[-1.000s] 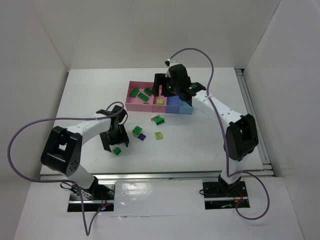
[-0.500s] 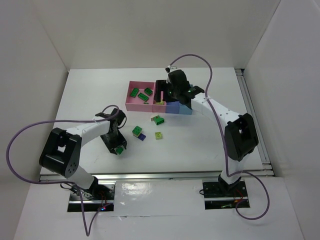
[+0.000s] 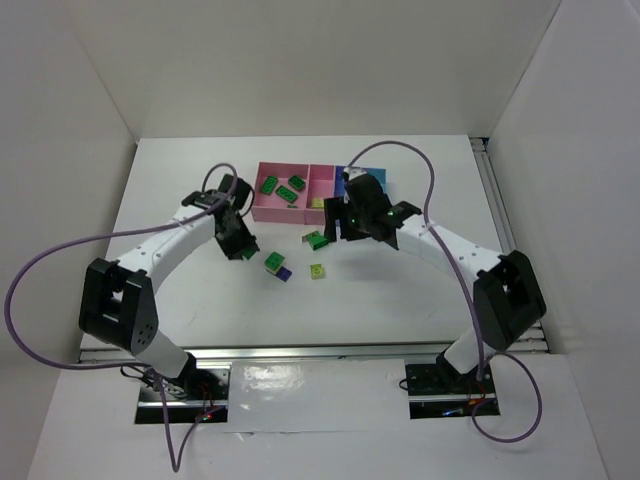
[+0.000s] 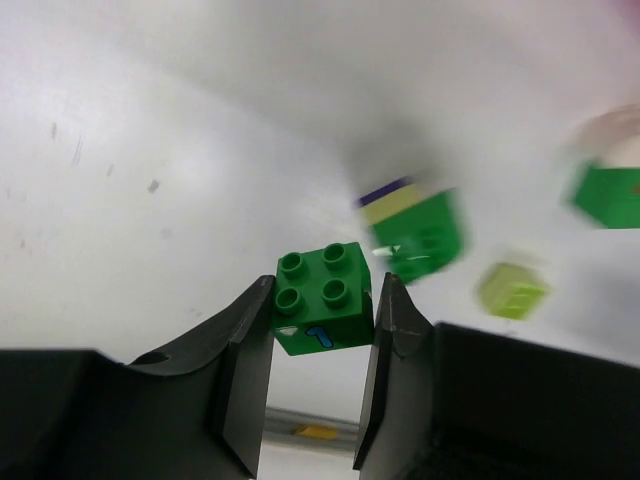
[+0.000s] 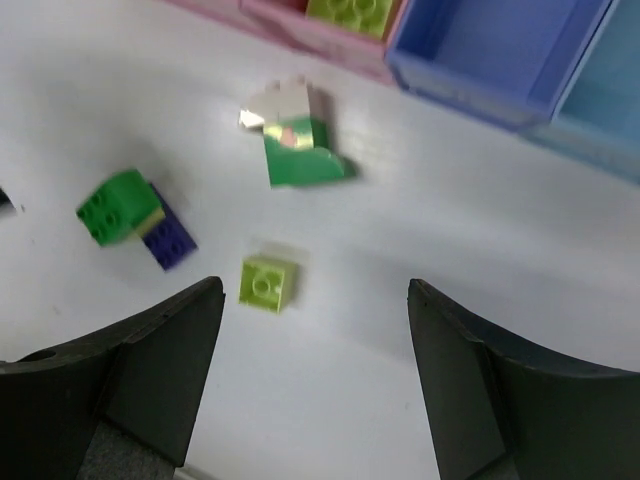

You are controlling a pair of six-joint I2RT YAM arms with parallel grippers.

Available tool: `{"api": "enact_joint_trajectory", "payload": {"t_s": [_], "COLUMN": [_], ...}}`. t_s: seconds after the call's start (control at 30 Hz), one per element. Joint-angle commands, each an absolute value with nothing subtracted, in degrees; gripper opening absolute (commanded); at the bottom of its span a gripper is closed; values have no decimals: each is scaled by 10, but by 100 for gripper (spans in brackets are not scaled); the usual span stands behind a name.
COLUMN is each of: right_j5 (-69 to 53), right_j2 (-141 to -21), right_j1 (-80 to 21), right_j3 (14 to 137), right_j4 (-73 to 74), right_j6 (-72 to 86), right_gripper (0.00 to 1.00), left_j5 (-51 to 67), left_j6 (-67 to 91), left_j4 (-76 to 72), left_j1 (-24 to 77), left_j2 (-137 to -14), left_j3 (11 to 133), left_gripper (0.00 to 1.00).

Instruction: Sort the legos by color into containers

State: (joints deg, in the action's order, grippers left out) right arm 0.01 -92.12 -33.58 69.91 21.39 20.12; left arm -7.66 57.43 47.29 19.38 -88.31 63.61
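Littering the table (image 3: 420, 295): loose legos (image 3: 317, 271)

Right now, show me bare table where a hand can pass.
Free: table left of the left arm; table right of the blue tray. Crowded: the middle before the pink tray: loose bricks, left hand holding a green brick, right hand.

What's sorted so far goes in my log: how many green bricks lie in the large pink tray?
3 in the large pink tray: left green brick, middle green brick, far-right green brick. Nothing covers the tray, so none seems hidden.
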Motion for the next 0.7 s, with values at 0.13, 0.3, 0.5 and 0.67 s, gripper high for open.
{"api": "enact_joint_trajectory", "payload": {"t_s": [0.13, 0.3, 0.5, 0.67], "right_j5": [64, 53, 70, 76], "right_j2": [-801, -820, -868, -896], "right_j1": [-376, -388, -400, -400], "right_j3": [588, 556, 584, 610], "right_j4": [237, 216, 222, 211], "right_j6": [250, 258, 252, 252], "right_gripper": [84, 85, 88, 89], "left_j5": [-140, -129, -92, -67], "left_j6": [486, 433, 408, 381], "left_j4": [469, 461, 472, 494], "left_j1": [183, 178, 171, 171], "left_j2": [-988, -1110, -1236, -1276], "left_j3": [904, 1049, 1186, 1264], "left_gripper": [11, 9, 28, 82]}}
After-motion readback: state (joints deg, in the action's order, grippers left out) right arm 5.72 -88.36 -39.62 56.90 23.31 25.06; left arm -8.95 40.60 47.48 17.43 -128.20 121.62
